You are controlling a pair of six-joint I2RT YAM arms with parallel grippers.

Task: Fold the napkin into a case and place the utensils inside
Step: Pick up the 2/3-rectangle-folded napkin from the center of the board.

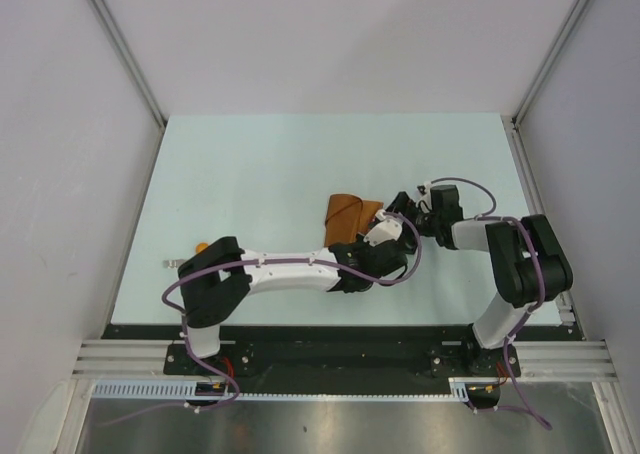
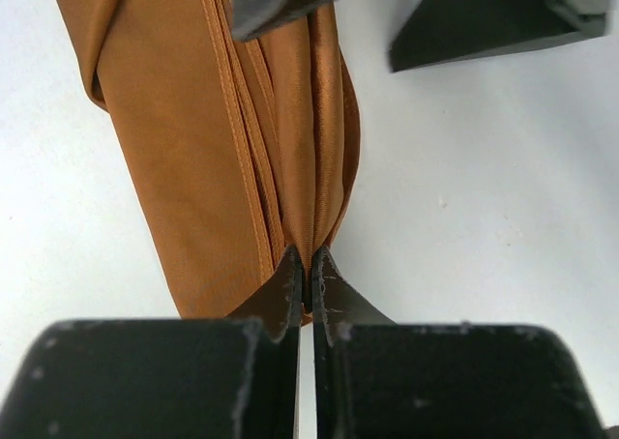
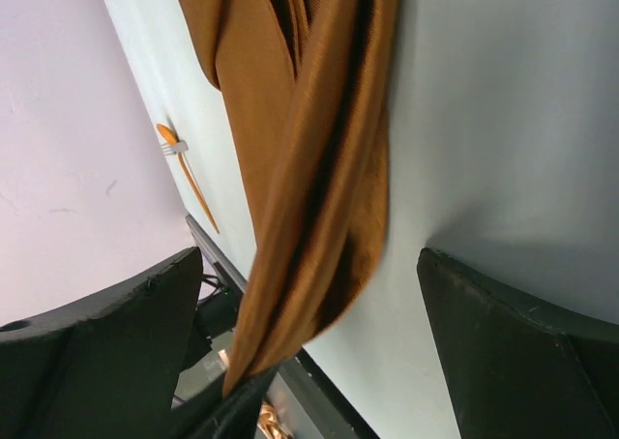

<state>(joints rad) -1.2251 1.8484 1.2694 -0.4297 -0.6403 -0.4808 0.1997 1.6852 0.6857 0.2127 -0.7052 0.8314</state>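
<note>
fold step in hand. napkin lay folded on table. left gripper pinched its near edge; right gripper spread wide at its right edge. utensils well left of napkin, untouched. next, likely: draw pinched edge over, layers aligned.

A pale bench stands between white walls. A black strip and slotted cable duct line its near edge. A small whitish piece, the head of a fork, lies at left.
</note>
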